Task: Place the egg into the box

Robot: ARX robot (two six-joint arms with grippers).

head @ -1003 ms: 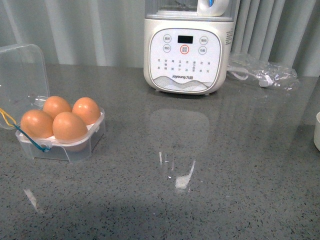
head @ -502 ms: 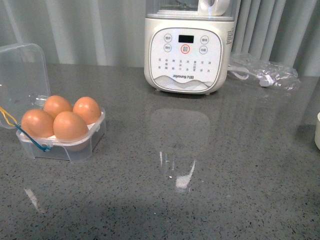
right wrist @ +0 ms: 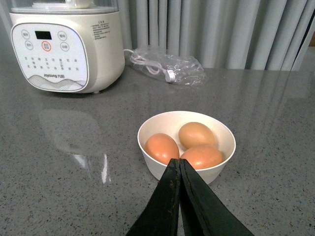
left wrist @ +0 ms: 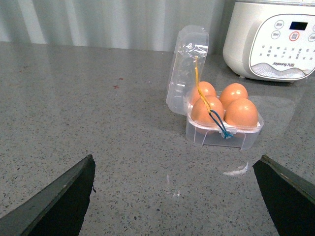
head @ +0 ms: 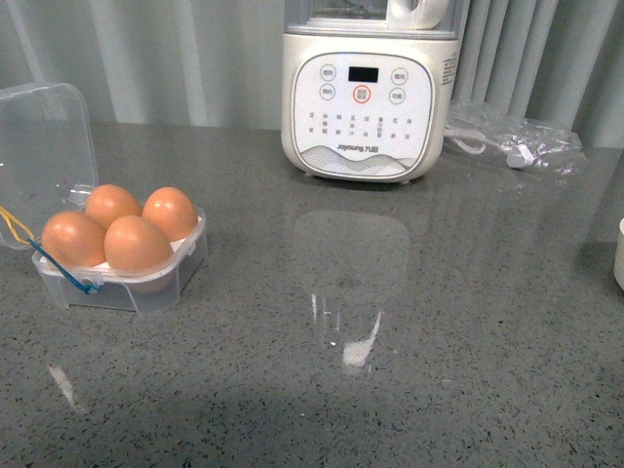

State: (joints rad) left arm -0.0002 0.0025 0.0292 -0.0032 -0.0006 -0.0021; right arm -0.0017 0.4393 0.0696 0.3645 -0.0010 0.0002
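Grey speckled countertop (head: 390,370) is carrying the box (head: 156,290) at the robot's left, its lid (head: 44,146) standing open and 4 eggs (head: 136,244) sitting long axis upright in its cells. Left gripper (left wrist: 174,162) is hanging spread wide and empty; right gripper (right wrist: 178,161) is pressing closed on nothing beside a white bowl (right wrist: 219,169) holding 3 eggs (right wrist: 197,135) lying sideways

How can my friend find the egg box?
Start at the big white appliance with buttons at the back of the grey table. Nearer and to its left sits the box. Unlike the white bowl, it is clear plastic, lid open, with four brown eggs.
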